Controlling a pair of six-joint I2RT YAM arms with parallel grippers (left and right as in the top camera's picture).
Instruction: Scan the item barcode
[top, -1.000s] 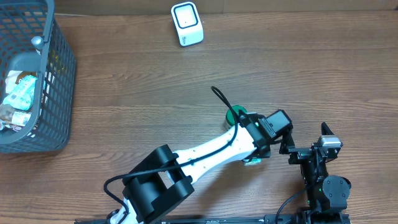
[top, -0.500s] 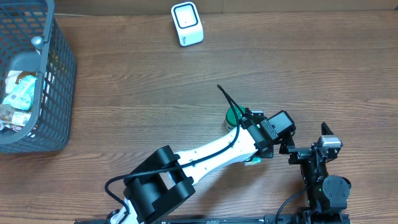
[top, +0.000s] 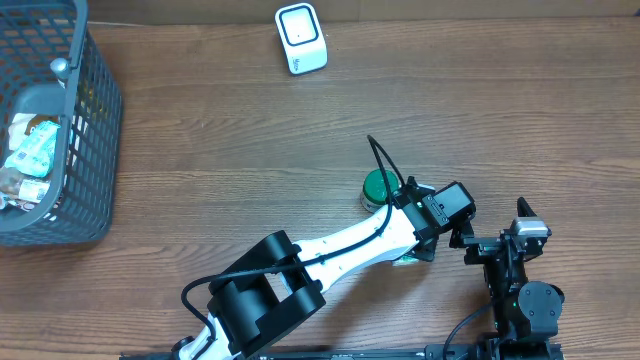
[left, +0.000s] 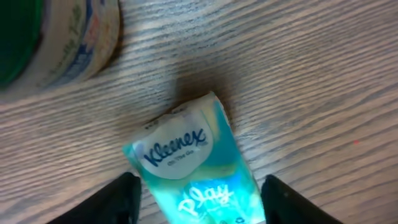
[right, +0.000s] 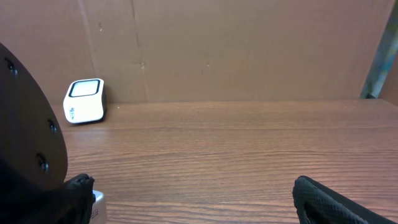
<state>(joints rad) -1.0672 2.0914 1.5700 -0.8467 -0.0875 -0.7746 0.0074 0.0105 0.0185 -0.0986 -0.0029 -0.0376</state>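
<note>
Now the left claw (left: 199, 190) stands half open around the tissue pack (left: 189, 155) on the desk (left: 311, 74); the right claw (right: 196, 193) gapes wide, empty.

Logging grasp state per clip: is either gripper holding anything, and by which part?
Right gripper holds nothing. Left fingers flank the long sides of the Kleenex pack on the table; a firm grip cannot be told.

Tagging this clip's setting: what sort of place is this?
Probably a mock checkout bench: a white scanner, a basket of packaged goods, and a Kleenex pack on a wooden table.
</note>
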